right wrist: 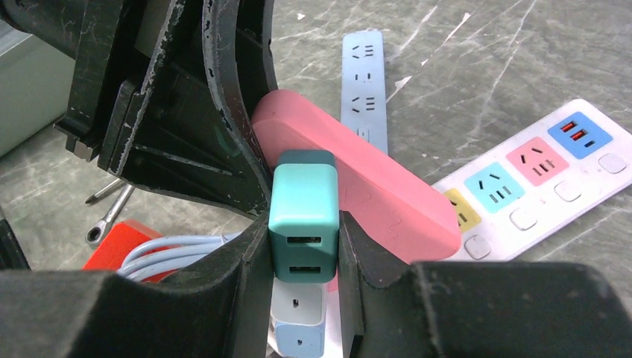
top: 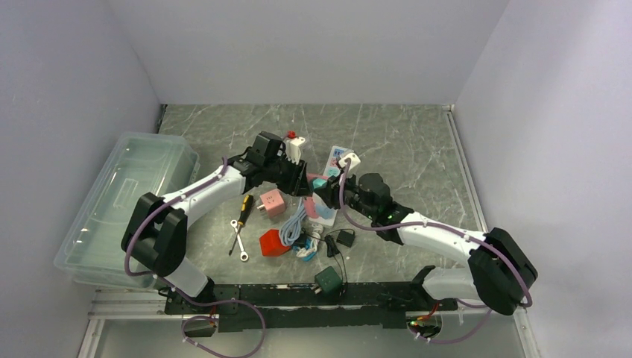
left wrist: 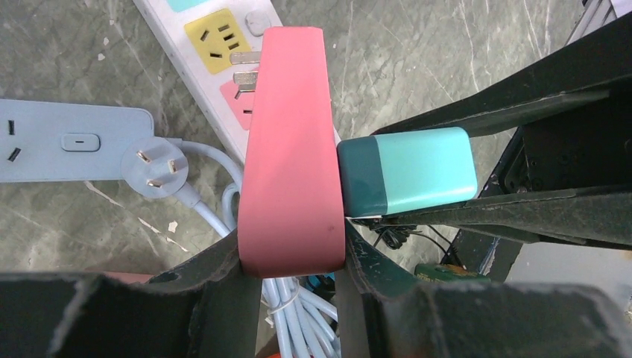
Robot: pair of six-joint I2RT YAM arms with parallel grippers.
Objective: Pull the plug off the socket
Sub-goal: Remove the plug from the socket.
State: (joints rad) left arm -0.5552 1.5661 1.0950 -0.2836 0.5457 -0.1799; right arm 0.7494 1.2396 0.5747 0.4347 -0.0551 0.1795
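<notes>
The socket is a long pink block (left wrist: 291, 149), held above the table with my left gripper (left wrist: 294, 261) shut on its near end. Two metal prongs stick out of its far left side. The plug is a teal USB charger (left wrist: 410, 171) whose darker end sits flush against the pink block's right side, with no gap showing. My right gripper (right wrist: 304, 253) is shut on this teal plug (right wrist: 304, 212), its two USB ports facing the camera and the pink socket (right wrist: 373, 186) right behind it. From above, both grippers meet at mid-table around the plug (top: 319, 183).
Under the grippers lie a white power strip (right wrist: 536, 179) with coloured outlets, a blue strip (left wrist: 67, 142), a grey-blue plug (left wrist: 153, 165) on bundled cable and a white charger (right wrist: 298, 306). A clear bin (top: 127, 201) stands left. A screwdriver (top: 242, 209), wrench (top: 238, 242) and green adapter (top: 328, 280) lie nearer.
</notes>
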